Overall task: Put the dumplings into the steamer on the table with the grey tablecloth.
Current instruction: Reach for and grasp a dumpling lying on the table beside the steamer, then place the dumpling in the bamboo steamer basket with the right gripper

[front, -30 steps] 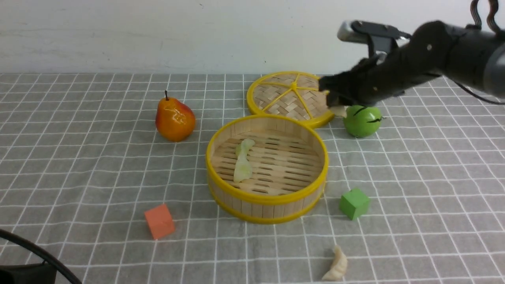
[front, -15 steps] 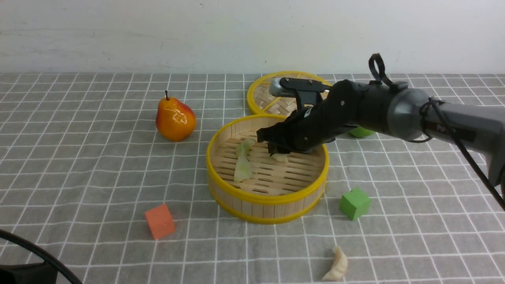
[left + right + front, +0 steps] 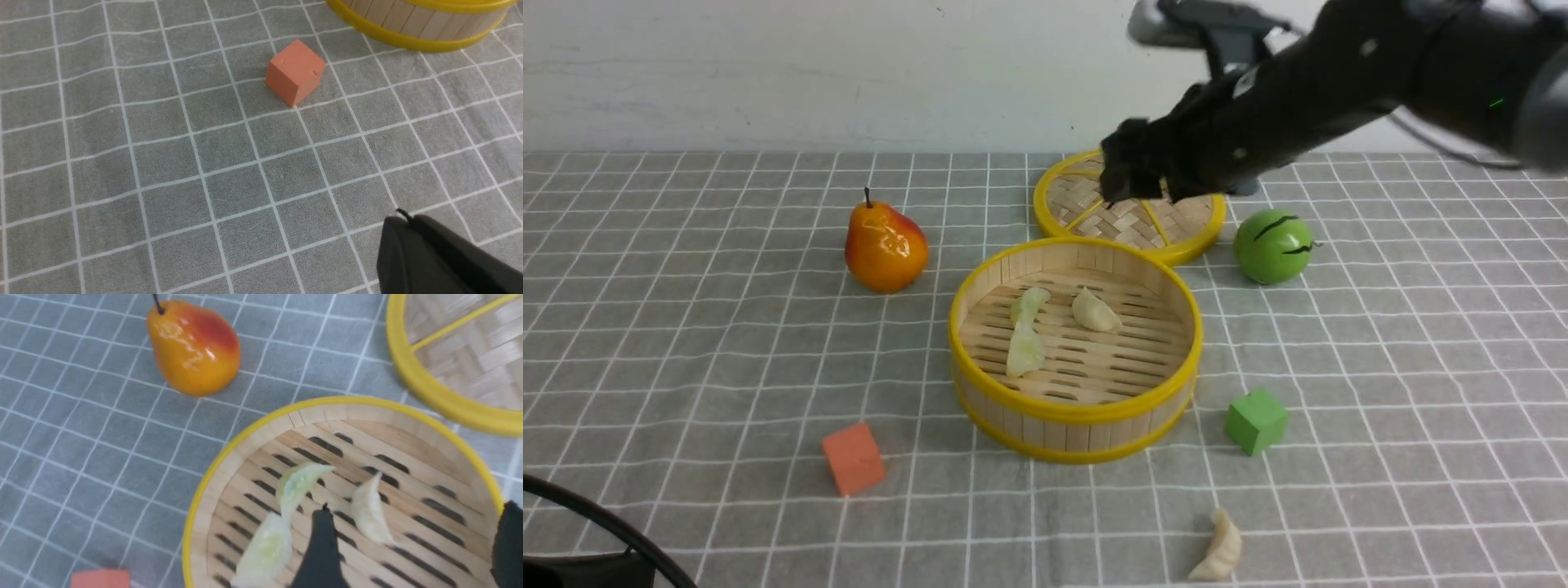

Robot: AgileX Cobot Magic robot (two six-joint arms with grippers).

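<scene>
Right gripper [image 3: 1143,184] hung released and empty, high beside the round yellow-rimmed bamboo steamer [image 3: 1078,412].
Two pale green pleated dumplings [image 3: 1025,333] and one cream-white dumpling [image 3: 1094,312] lay inside; another cream-white dumpling [image 3: 1218,554] lay on the grey checked tablecloth [image 3: 686,343]. The left gripper [image 3: 402,228] was clenched.

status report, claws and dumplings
Right claw open, empty, raised above steamer. Left claw shut, raised above tablecloth. Two green dumplings, one cream dumpling in steamer; last cream dumpling on tablecloth. Nothing blocking it.
</scene>
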